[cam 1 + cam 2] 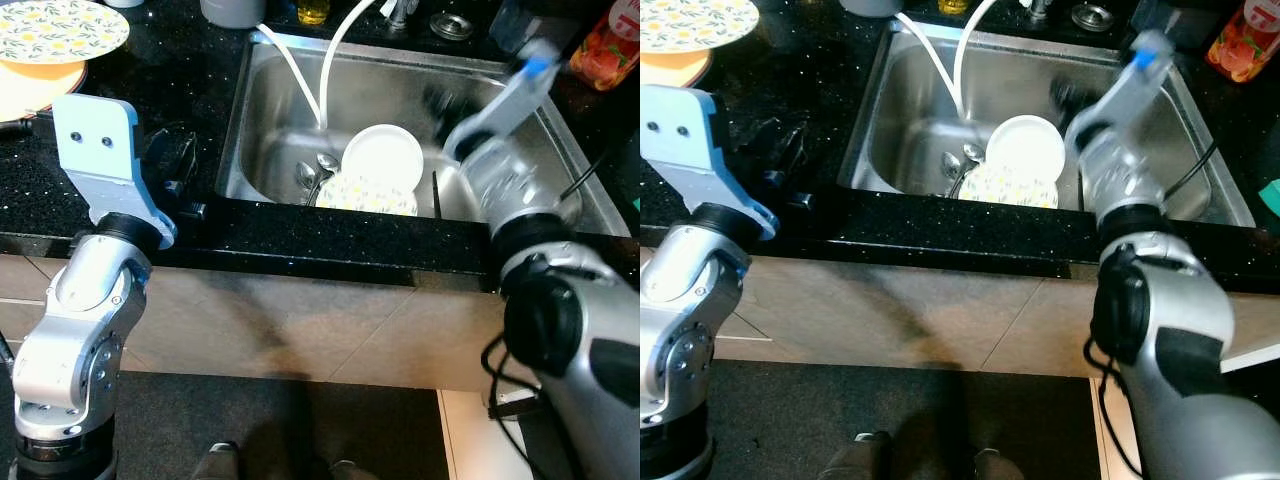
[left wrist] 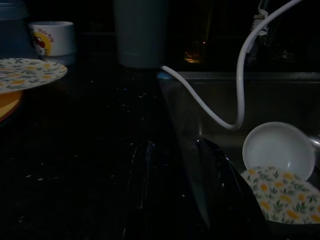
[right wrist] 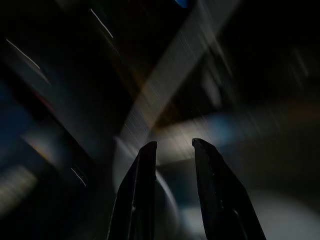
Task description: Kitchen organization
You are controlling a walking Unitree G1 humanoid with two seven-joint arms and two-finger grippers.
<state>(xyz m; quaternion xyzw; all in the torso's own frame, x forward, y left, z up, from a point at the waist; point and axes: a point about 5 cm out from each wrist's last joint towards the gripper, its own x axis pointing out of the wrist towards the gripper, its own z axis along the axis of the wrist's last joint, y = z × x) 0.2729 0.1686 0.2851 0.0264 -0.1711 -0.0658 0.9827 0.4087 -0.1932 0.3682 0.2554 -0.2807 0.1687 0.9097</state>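
The steel sink [image 1: 270, 120] holds a white bowl [image 1: 383, 158] tipped on its side, leaning on a yellow-flowered plate [image 1: 368, 195]. Two spoons [image 1: 315, 172] lie to its left. My right arm reaches into the sink, blurred with motion. Its gripper [image 1: 437, 100] is over the basin just right of the bowl, and in the right wrist view the gripper [image 3: 174, 144] is open with nothing between its fingers. My left gripper [image 2: 172, 147] lies open and low over the black counter [image 1: 190, 70] beside the sink's left rim, holding nothing.
A flowered plate [image 1: 60, 28] sits on an orange plate [image 1: 40, 72] at the back left. A cartoon mug [image 2: 52, 37] and a grey cup [image 1: 232, 10] stand behind. One white hose dips into the sink in a bend. A red packet [image 1: 610, 45] is at the back right.
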